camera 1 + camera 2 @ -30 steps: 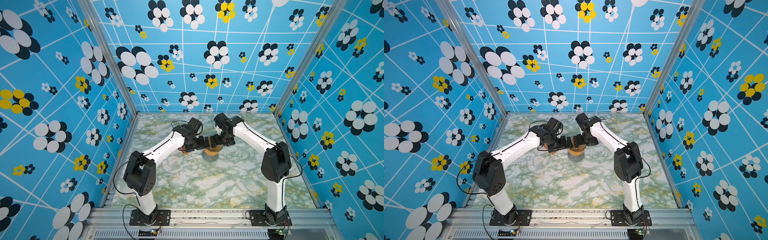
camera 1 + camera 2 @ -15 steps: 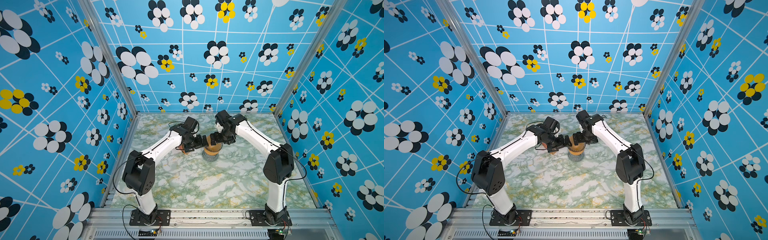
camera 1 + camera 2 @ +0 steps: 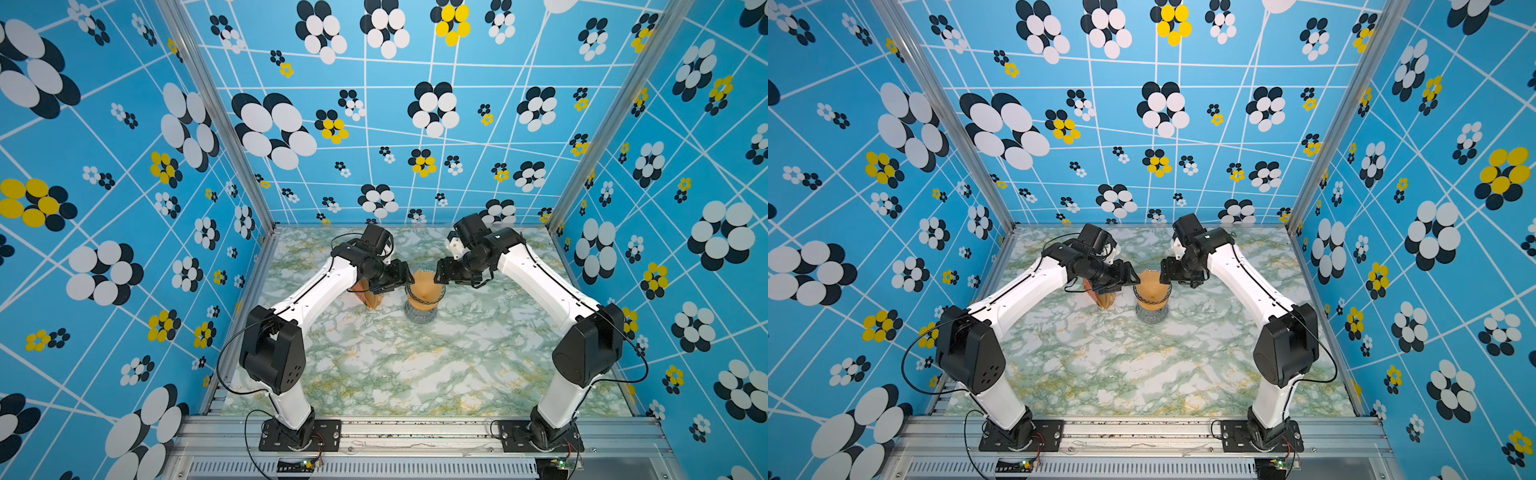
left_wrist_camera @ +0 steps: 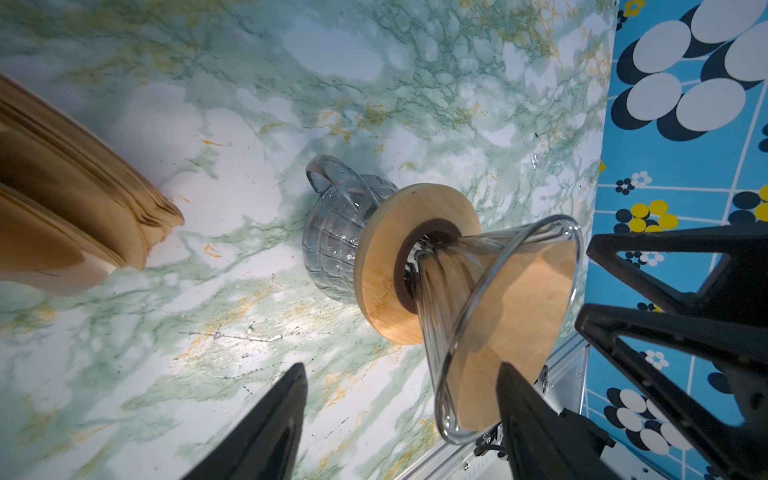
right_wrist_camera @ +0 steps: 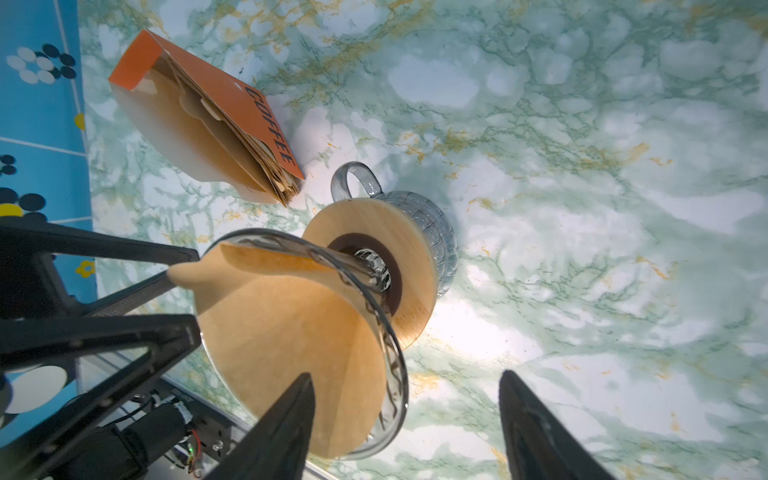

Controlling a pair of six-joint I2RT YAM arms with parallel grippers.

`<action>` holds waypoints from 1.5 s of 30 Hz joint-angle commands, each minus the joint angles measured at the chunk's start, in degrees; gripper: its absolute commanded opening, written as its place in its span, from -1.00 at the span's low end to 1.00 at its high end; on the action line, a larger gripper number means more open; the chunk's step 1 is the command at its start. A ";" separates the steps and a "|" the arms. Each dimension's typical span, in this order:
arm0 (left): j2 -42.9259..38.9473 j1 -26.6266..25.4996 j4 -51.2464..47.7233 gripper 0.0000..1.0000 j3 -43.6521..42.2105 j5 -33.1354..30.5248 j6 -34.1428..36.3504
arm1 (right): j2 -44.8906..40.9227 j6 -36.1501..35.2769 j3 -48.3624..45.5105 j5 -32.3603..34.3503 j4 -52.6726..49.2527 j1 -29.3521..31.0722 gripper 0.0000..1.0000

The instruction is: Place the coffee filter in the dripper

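Coffee filter (image 5: 291, 349) sits inside dripper (image 4: 511, 316). Left gripper (image 4: 399, 424) and right gripper (image 5: 403, 424), fingers apart and empty, should retreat gently without snagging paper.

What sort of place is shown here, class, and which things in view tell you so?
Probably a robot test booth set up as a small coffee station: blue flower-patterned walls enclose a green marbled tabletop, two white robot arms are bolted to a metal rail, and a clear glass dripper holds a tan paper coffee filter.

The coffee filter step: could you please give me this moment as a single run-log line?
coffee filter: inside dripper | dripper: seated in wooden ring on glass jug | left gripper: open | right gripper: open
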 commanded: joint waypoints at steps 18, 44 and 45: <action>3.65 -0.18 -2.37 0.00 3.95 2.58 1.42 | -0.91 3.48 -5.12 -4.77 6.09 -1.30 -0.36; 6.84 -0.16 -5.47 -0.47 7.96 3.20 -0.75 | 1.31 4.89 -3.68 -7.41 5.60 -1.23 -0.68; 6.84 -0.16 -5.89 -0.47 8.39 3.15 -0.69 | 1.49 4.89 -3.42 -7.57 5.39 -1.32 -0.68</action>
